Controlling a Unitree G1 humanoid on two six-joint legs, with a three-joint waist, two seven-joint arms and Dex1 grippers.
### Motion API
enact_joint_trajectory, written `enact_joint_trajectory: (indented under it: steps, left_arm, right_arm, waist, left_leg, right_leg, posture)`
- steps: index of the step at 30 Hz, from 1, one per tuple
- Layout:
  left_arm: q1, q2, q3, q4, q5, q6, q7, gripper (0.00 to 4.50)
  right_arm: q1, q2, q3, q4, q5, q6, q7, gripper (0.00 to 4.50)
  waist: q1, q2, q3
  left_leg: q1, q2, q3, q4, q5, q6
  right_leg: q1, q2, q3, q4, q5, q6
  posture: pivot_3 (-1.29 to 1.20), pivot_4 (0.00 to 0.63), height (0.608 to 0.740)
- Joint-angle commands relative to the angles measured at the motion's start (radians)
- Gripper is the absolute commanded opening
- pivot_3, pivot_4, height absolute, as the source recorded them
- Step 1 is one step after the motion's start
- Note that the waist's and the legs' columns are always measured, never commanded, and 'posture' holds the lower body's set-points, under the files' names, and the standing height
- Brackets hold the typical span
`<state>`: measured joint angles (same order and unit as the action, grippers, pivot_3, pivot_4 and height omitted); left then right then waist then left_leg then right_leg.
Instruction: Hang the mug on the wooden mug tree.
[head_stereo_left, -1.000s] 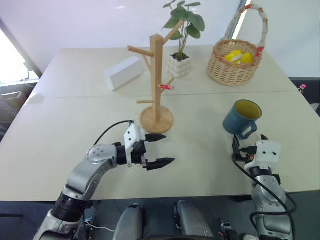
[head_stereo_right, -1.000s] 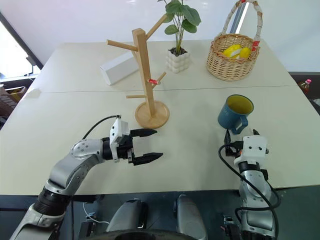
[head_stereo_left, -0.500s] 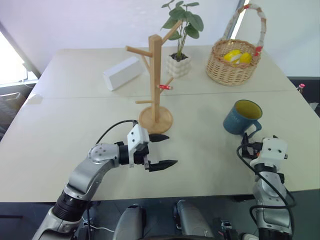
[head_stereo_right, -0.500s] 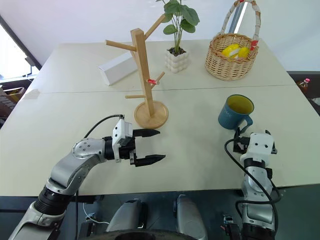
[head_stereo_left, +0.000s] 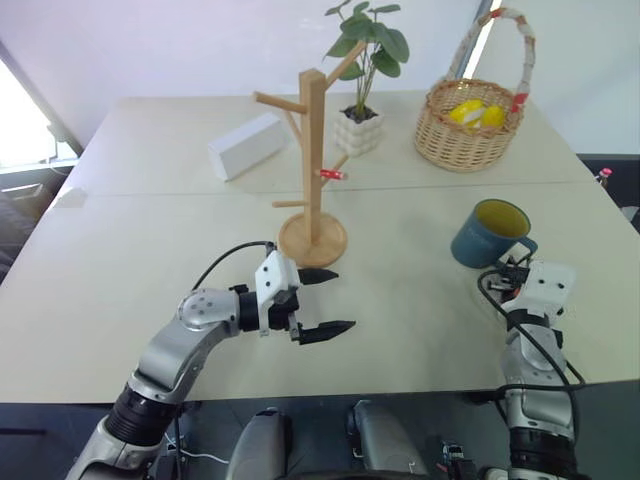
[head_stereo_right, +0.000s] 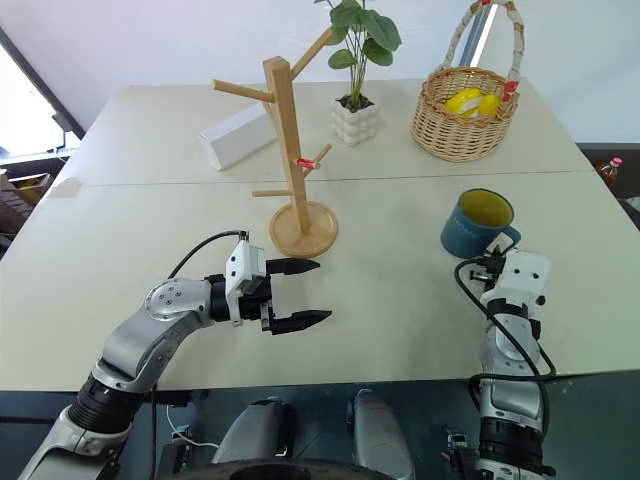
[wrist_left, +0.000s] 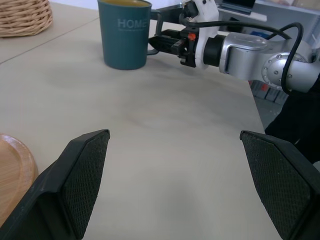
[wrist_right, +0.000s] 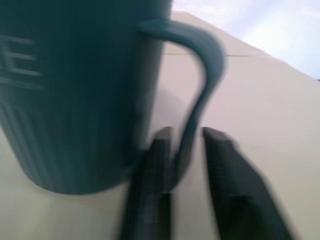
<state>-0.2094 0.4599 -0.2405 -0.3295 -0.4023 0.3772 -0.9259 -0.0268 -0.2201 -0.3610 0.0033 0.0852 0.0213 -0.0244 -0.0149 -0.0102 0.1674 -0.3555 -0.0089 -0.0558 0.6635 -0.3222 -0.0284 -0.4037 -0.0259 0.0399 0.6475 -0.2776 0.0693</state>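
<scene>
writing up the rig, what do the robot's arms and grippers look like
Silver-grey metal arm links with black joints. Each wrist has a white housing with a looping black cable. The left gripper and right gripper both have two black fingers with textured pads.

Bare table (head_stereo_left: 400, 300) lies between mug (head_stereo_left: 484, 234) and wooden mug tree (head_stereo_left: 313, 180); left gripper (head_stereo_left: 322, 301) hovers nearby.

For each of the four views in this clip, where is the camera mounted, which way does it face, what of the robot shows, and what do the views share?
Left and right eye views: on the head, looking forward and down over the table; both arms show, with the wooden mug tree and the mug.
Left wrist view: along the open left gripper, across the table to the mug and the right gripper.
Right wrist view: close behind the mug's handle, its fingers closed around the handle.
Shared: all four show the mug.
</scene>
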Motion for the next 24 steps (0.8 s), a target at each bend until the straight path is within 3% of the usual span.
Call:
enact_joint_trajectory:
  steps: [1,5,9,13,24]
  left_arm:
    - [0.003,0.002,0.013,-0.029,0.003,-0.027,0.005,4.5]
    - [0.02,0.017,0.039,-0.01,0.008,-0.042,0.015,4.5]
    - [0.038,0.036,0.092,0.033,0.005,-0.064,0.027,4.5]
    - [0.057,0.055,0.148,0.079,-0.004,-0.087,0.023,4.5]
    - [0.055,0.071,0.307,0.045,-0.117,-0.052,0.037,4.5]
  right_arm:
    - [-0.006,-0.01,-0.003,-0.031,0.02,-0.016,0.019,0.06]
    - [0.026,-0.061,0.083,-0.111,-0.043,-0.015,0.096,0.06]
    - [0.065,-0.254,0.287,-0.242,-0.254,-0.119,0.266,0.06]
    - [-0.004,-0.379,0.383,-0.362,-0.295,-0.146,0.411,0.06]
    - [-0.405,-0.392,0.466,-0.441,-0.279,0.089,0.602,0.06]
  waist:
    - [0.0,0.0,0.0]
    - [-0.002,0.0,0.0]
    - [-0.008,0.002,0.001]
    - [-0.003,0.001,0.001]
    - [0.004,-0.002,0.002]
  left_leg:
    - [0.0,0.0,0.0,0.0,0.0,0.0]
    - [0.0,0.0,0.0,0.0,0.0,0.0]
    - [0.0,0.0,0.001,0.0,0.0,0.0]
    - [0.001,0.001,0.0,0.0,0.0,0.0]
    - [-0.002,0.0,-0.003,0.001,0.0,0.0]
  right_leg:
    - [0.0,0.0,0.0,0.0,0.0,0.0]
    - [0.0,0.0,0.0,0.0,0.0,0.0]
    - [0.0,0.001,0.0,0.0,0.0,0.0]
    - [0.0,0.002,0.0,0.0,0.0,0.0]
    - [0.0,-0.001,-0.003,-0.001,0.0,0.0]
  posture:
    - [0.0,0.15,0.74]
    - [0.0,0.15,0.74]
    - [0.0,0.15,0.74]
    - [0.0,0.15,0.74]
    - [0.0,0.15,0.74]
